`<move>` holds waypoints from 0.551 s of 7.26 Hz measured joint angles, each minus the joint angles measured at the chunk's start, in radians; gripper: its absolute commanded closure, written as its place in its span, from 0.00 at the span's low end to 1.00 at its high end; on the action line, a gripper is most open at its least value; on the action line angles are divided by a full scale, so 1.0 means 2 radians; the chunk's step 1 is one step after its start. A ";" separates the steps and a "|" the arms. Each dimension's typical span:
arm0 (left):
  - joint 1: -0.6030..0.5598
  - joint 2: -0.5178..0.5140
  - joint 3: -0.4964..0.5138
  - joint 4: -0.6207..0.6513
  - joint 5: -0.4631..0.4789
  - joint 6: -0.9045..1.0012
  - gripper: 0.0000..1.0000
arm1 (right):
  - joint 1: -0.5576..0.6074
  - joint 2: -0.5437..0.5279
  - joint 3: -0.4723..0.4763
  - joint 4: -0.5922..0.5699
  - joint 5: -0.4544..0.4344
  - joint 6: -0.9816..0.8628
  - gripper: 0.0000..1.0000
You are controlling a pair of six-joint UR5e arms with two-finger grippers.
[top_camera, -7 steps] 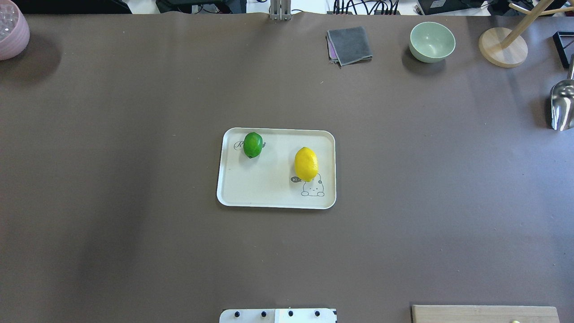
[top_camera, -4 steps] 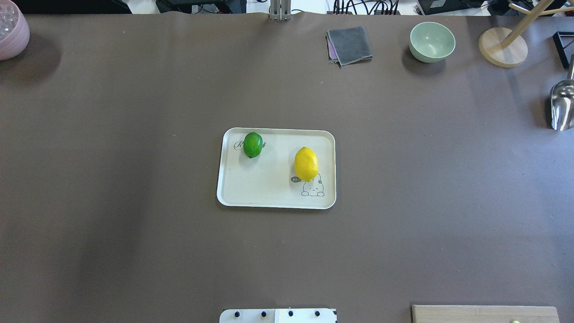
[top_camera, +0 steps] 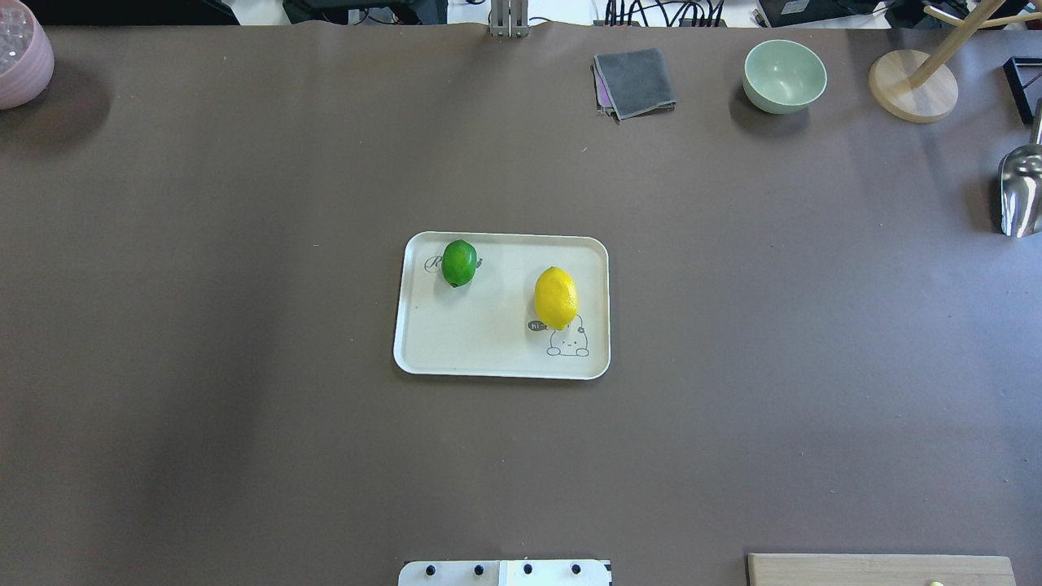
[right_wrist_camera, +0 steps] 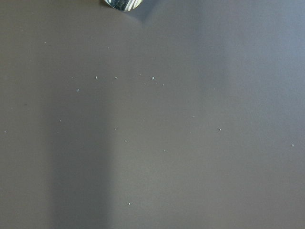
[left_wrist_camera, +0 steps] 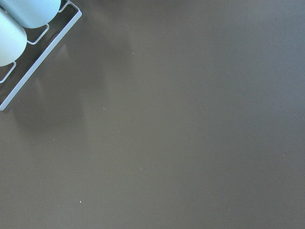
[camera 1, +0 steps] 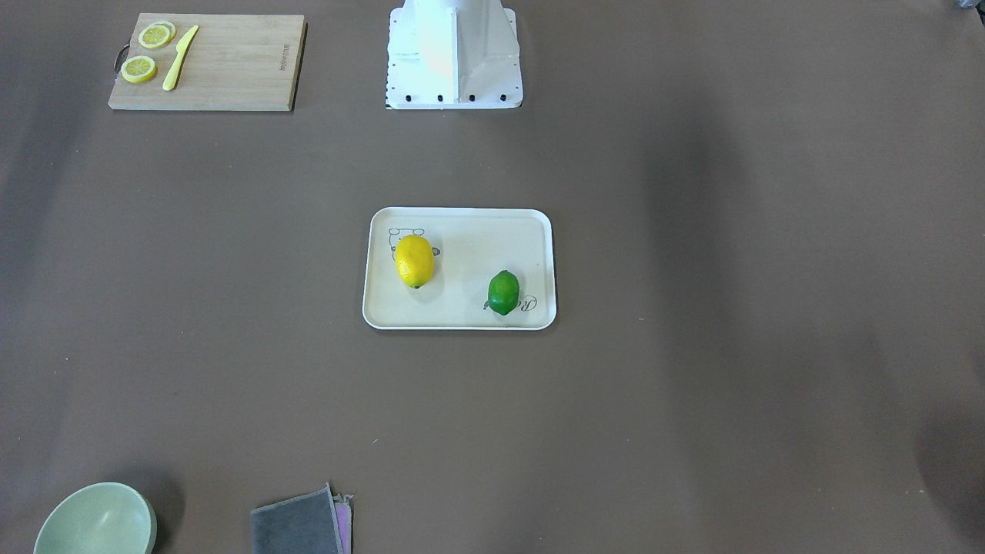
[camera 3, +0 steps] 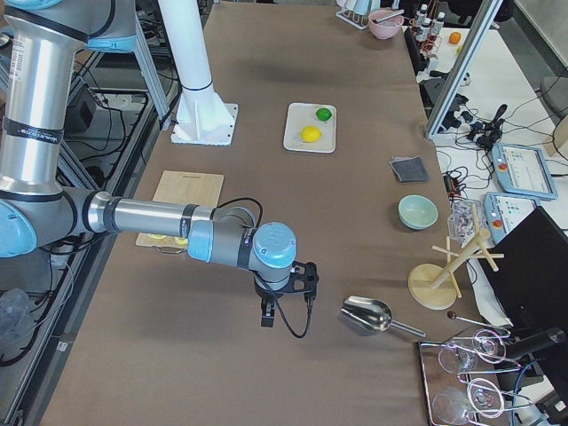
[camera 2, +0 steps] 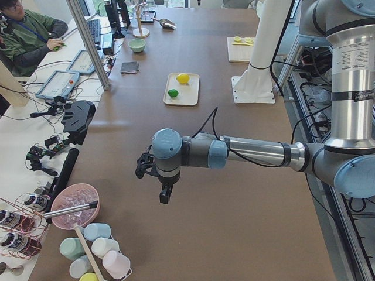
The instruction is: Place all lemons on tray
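The cream tray (top_camera: 480, 346) with a white rim lies at the table's middle; it also shows in the front view (camera 1: 462, 231). The yellow lemon (top_camera: 556, 297) lies on it near the bear drawing, and the green lemon (top_camera: 459, 262) lies on it over the script. Both show in the front view, yellow (camera 1: 415, 261) and green (camera 1: 503, 292). The left gripper (camera 2: 164, 196) hangs over bare table far from the tray, seen only in the left side view. The right gripper (camera 3: 266, 315) hangs near the metal scoop, seen in the right side view. I cannot tell whether either is open or shut.
A wooden cutting board (camera 1: 231, 65) with lemon slices and a yellow knife lies beside the robot base (camera 1: 454, 54). A green bowl (top_camera: 784, 76), grey cloth (top_camera: 635, 81), wooden stand (top_camera: 912, 85) and metal scoop (top_camera: 1022, 191) line the far right. A pink bowl (top_camera: 20, 53) stands far left.
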 measured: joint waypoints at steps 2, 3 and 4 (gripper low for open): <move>0.000 0.000 0.000 0.000 0.000 0.000 0.02 | 0.000 0.000 0.001 0.001 0.007 -0.002 0.00; -0.001 0.000 0.000 0.000 0.000 0.000 0.02 | 0.000 0.000 0.002 0.001 0.009 -0.002 0.00; -0.001 0.000 0.000 0.000 0.000 0.000 0.02 | 0.000 0.000 0.002 0.001 0.011 -0.002 0.00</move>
